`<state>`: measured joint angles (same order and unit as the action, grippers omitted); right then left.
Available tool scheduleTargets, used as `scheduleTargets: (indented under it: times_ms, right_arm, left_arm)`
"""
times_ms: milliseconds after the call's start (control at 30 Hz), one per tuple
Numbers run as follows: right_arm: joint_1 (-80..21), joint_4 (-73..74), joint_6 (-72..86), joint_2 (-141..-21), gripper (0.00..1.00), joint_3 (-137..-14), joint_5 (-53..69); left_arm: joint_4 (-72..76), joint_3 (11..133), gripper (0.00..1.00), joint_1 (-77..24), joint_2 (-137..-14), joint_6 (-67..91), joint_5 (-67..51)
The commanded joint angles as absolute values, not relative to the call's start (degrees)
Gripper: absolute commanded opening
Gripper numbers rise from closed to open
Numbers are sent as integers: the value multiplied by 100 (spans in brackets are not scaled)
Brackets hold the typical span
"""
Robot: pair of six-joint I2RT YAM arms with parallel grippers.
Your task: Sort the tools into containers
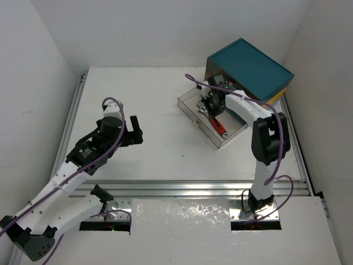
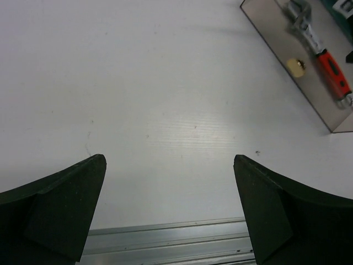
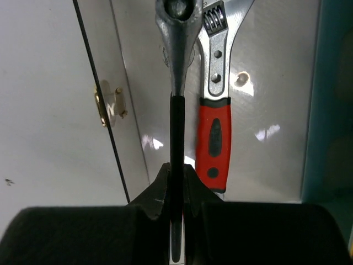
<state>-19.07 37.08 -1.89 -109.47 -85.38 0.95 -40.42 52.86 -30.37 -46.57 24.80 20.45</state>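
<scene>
1. Step in hand, by judgement: laying a slim tool with a black shaft and a silver head [image 3: 176, 127] into the translucent smoky open drawer [image 3: 273, 55], pulled out in front of the boxy teal-topped chest [image 1: 251, 66].
2. Right gripper [image 3: 176, 190] clenched on the black shaft, with the silver head pointing ahead over the drawer floor, just inside the drawer's front wall. Not touching the drawer floor but hanging above it.
3. Already lying in the drawer: a silver adjustable wrench with a red handle [image 3: 214, 138], parallel to the held tool and just beside it, on the side away from the drawer's cream knob [image 3: 107, 105].
4. Lower straight down to the drawer floor, holding the shaft parallel to the wrench and within the strip between the wrench and the drawer's front wall. Avoid knocking either.
5. Release only once the tool is supported by the drawer floor. Then lift straight up, to avoid dragging the shaft or catching the drawer's front wall.
6. Left gripper [image 2: 168, 165] released, spread wide and empty, hovering over the bare white bench [image 2: 138, 83], well apart from the drawer on its knob side. Best left idle there, clear of the drawer.
</scene>
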Motion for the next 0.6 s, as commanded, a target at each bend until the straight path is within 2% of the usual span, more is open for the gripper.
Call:
scheduleTargets:
  times_ms: [0, 33, 67, 100, 133, 167, 333, 367, 400, 433, 467, 500, 567]
  right_arm:
    - [-1916, 4182, -676, -11187, 4, -9350, 9]
    - [-1916, 4305, -694, -11284, 7, -9517, 9]
    - [-1925, 4437, -660, -11363, 17, -9545, 9]
    - [-1925, 4465, -581, -11356, 27, -9519, 9]
    - [-1925, 4491, -510, -11329, 44, -9527, 9]
    - [-1925, 4535, -449, -11259, 55, -9545, -130]
    - [-2030, 4623, 218, -10724, 59, -9774, -307]
    - [-2100, 4562, 394, -10592, 57, -9730, -456]
    - [-2379, 4431, 587, -10286, 43, -9381, -370]
    - [-2608, 4177, 571, -10118, 37, -9082, -221]
    - [-3315, 3592, 580, -9977, 5, -8618, -402]
    - [-3322, 3586, 624, -10010, 0, -8500, -404]
    - [-3698, 3445, 676, -10255, 0, -8402, -431]
  left_arm:
    - [-3815, 5124, 100, -3076, -4526, 2188, 2074]
    - [-3841, 5133, 100, -3076, -4570, 2215, 2118]
    - [-3841, 5142, 100, -3076, -4579, 2224, 2136]
    - [-3841, 5142, 100, -3076, -4588, 2224, 2144]
    - [-3832, 5133, 100, -3067, -4570, 2224, 2145]
    - [-3841, 5133, 100, -3067, -4570, 2224, 2136]
    - [-3797, 5098, 100, -3067, -4474, 2241, 2153]
    - [-3797, 5089, 100, -3076, -4439, 2250, 2153]
    - [-3797, 5080, 100, -3076, -4404, 2267, 2171]
    - [-3788, 5071, 100, -3076, -4290, 2276, 2180]
    - [-3753, 5036, 100, -3076, -4167, 2276, 2162]
    - [-3736, 5019, 100, -3076, -4114, 2276, 2153]
    - [-3709, 5001, 100, -3076, -4043, 2276, 2153]
